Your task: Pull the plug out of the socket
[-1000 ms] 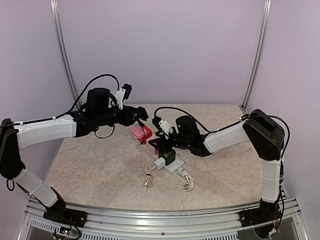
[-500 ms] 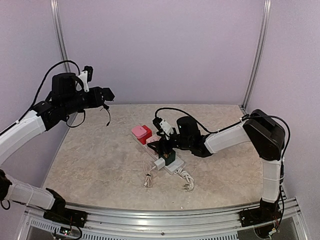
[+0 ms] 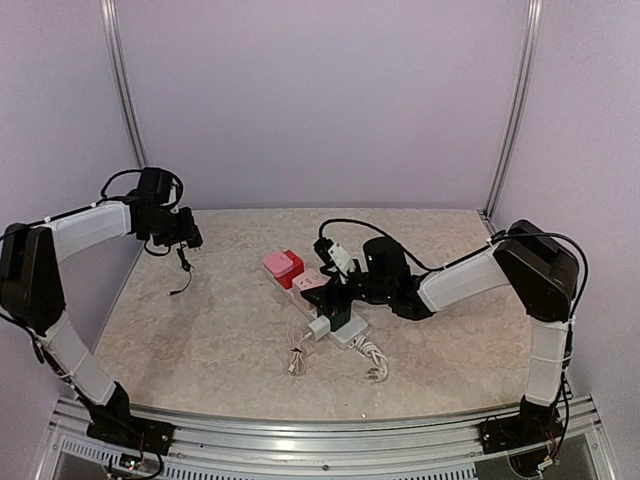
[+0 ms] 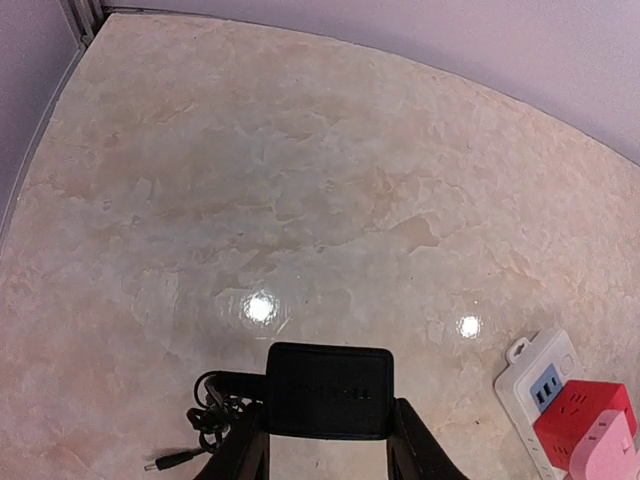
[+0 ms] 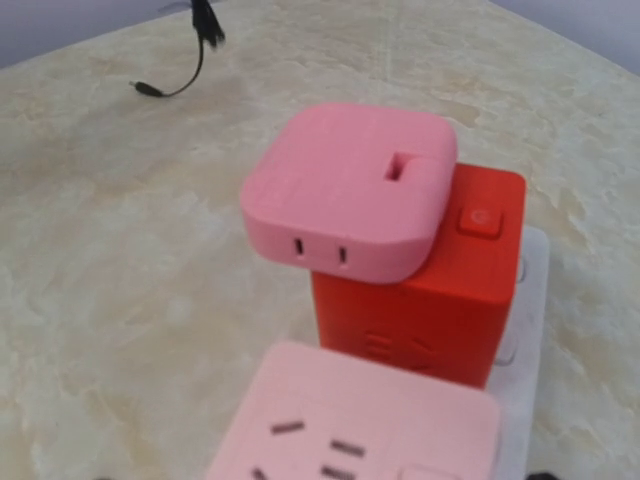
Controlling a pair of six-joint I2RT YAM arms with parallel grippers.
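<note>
The black plug is clear of the socket and sits between my left gripper's fingers, which are shut on it. Its thin cable dangles to the table at the far left, where the left gripper hovers. The socket, a long white power strip, lies mid-table; its end shows in the left wrist view. My right gripper hangs low over the strip's middle, jaws spread wide, and its fingers fall outside the right wrist view.
Plugged into the strip are a pink cube on a red cube, another pink adapter, a dark block and a white charger. The strip's thick white cord and a thin cable lie in front.
The left arm has carried the black plug from above the strip away to the far left and lower. The right arm stayed over the strip.
</note>
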